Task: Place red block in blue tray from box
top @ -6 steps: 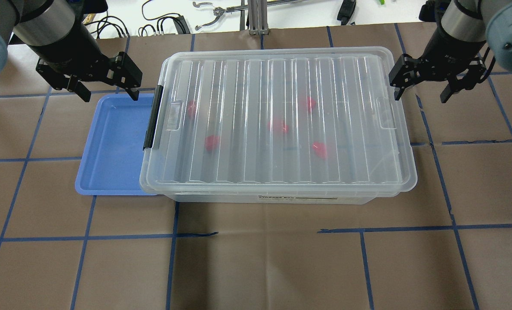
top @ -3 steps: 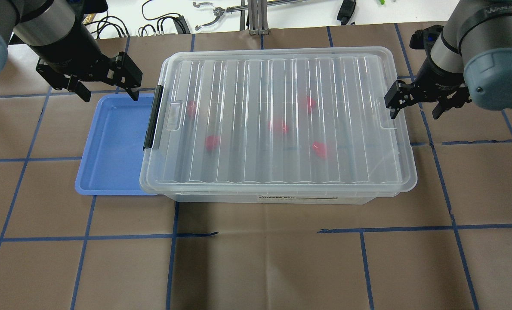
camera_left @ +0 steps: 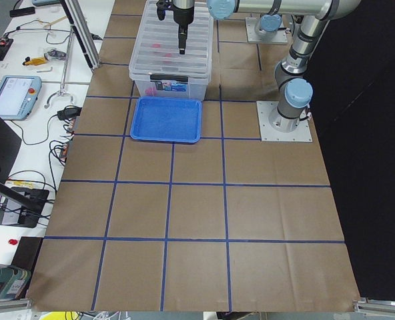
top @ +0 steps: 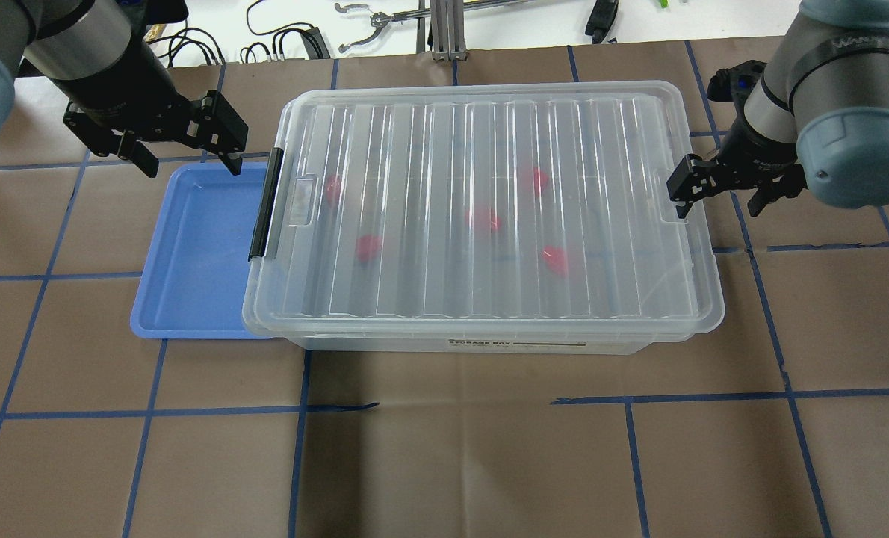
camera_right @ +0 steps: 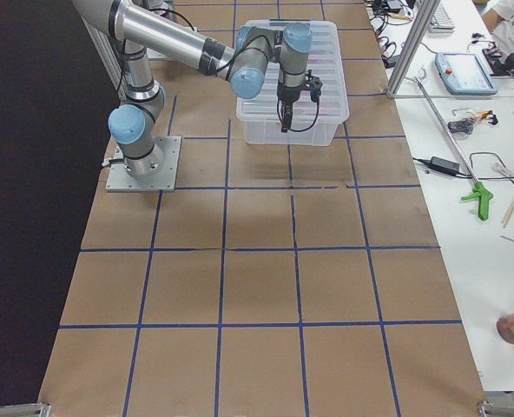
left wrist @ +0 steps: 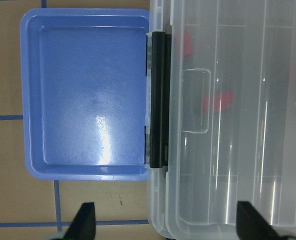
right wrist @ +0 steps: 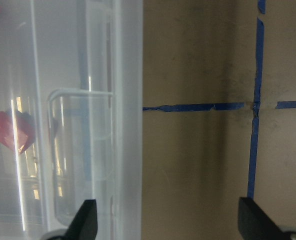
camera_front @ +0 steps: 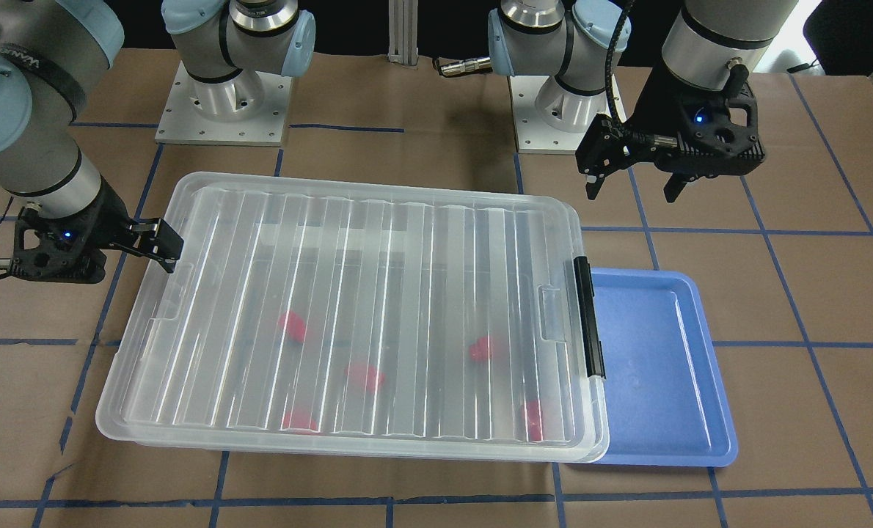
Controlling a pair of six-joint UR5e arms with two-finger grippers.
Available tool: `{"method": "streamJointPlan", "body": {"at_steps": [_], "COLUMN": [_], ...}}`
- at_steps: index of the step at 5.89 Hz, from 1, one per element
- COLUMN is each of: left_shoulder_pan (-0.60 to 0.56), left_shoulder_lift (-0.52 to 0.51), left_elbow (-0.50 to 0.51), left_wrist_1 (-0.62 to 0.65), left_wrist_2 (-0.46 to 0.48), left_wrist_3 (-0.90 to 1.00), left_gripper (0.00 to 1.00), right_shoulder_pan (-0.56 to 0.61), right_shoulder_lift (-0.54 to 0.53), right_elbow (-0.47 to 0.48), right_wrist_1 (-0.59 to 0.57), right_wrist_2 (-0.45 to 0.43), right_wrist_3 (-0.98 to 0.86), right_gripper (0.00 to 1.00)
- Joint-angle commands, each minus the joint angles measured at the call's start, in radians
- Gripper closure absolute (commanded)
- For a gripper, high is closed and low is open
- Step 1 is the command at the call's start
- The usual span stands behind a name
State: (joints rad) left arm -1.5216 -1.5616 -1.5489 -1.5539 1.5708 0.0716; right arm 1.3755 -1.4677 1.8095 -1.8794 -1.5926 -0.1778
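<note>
The clear box (top: 429, 149) stands mid-table with its ribbed lid shut and its black latch bar (top: 265, 205) at the left end. Several red blocks lie inside, one of them near the middle (top: 483, 219), blurred through the lid. The blue tray (top: 198, 246) lies empty against the box's left end, partly under its rim. My left gripper (top: 190, 166) is open above the tray's far edge. My right gripper (top: 717, 208) is open and straddles the box's right rim, one finger over the lid's handle recess and one over the table. The right wrist view shows two red blocks (right wrist: 10, 130) under the lid.
Brown paper with a blue tape grid covers the table. Cables and tools (top: 370, 22) lie on the white bench beyond the far edge. The two arm bases (camera_front: 224, 103) (camera_front: 554, 110) stand on the near side of the box.
My right gripper has come down over the box's right end at the lid's handle recess. My left gripper, the box and the tray have not moved.
</note>
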Motion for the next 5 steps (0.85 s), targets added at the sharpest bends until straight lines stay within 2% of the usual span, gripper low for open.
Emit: {"method": "streamJointPlan", "body": {"at_steps": [1, 5], "left_shoulder_pan": [0.0, 0.0], "left_shoulder_lift": [-0.002, -0.002], "left_elbow": [0.0, 0.0], "left_wrist_1": [0.0, 0.0], "left_wrist_2": [0.0, 0.0], "left_wrist_3": [-0.001, -0.003], "left_gripper": [0.02, 0.02], "right_shoulder_pan": [-0.022, -0.14], "right_shoulder_lift": [0.004, 0.02], "right_elbow": [0.008, 0.007], "right_wrist_1": [-0.006, -0.035], "right_wrist_2": [-0.001, -0.003], "right_wrist_3": [-0.049, -0.19], "right_gripper": [0.0, 0.0]}}
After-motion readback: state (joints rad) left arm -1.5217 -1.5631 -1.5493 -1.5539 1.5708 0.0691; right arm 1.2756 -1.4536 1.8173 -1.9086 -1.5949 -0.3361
